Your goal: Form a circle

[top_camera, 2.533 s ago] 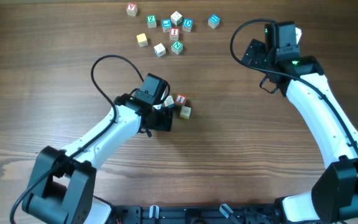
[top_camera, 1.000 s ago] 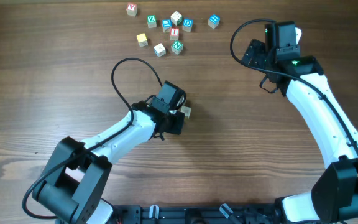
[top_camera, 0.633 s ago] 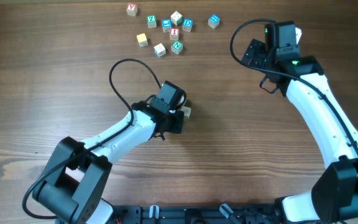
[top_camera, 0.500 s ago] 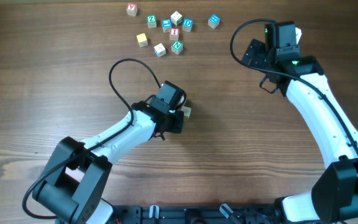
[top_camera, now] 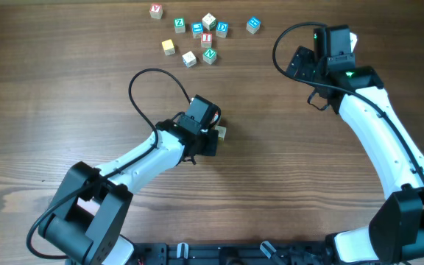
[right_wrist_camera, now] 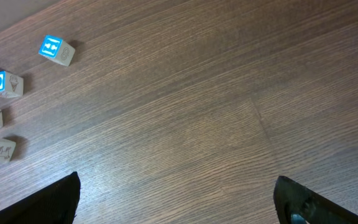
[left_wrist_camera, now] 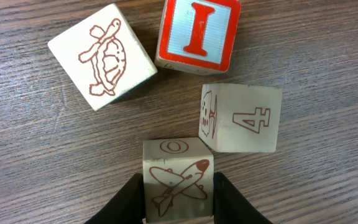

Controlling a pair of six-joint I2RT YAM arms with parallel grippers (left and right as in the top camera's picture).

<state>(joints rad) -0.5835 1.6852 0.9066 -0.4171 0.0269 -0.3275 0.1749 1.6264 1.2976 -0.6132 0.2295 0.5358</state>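
Wooden bench [top_camera: 65,88], circle [left_wrist_camera: 197,34] of four cubes at mid-bench, left jaws clamped on airplane cube [left_wrist_camera: 178,180] just beside the 4 cube [left_wrist_camera: 241,121], right jaws gaping wide, well apart, scattered cubes [top_camera: 207,38] beyond.

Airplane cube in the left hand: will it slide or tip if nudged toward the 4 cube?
Probably slides flat: the airplane cube is squat, flat-faced, on a smooth table. It looks like rigid wood, so the left hand shouldn't crush it. The 4 cube, close beside it, would likely shift too.
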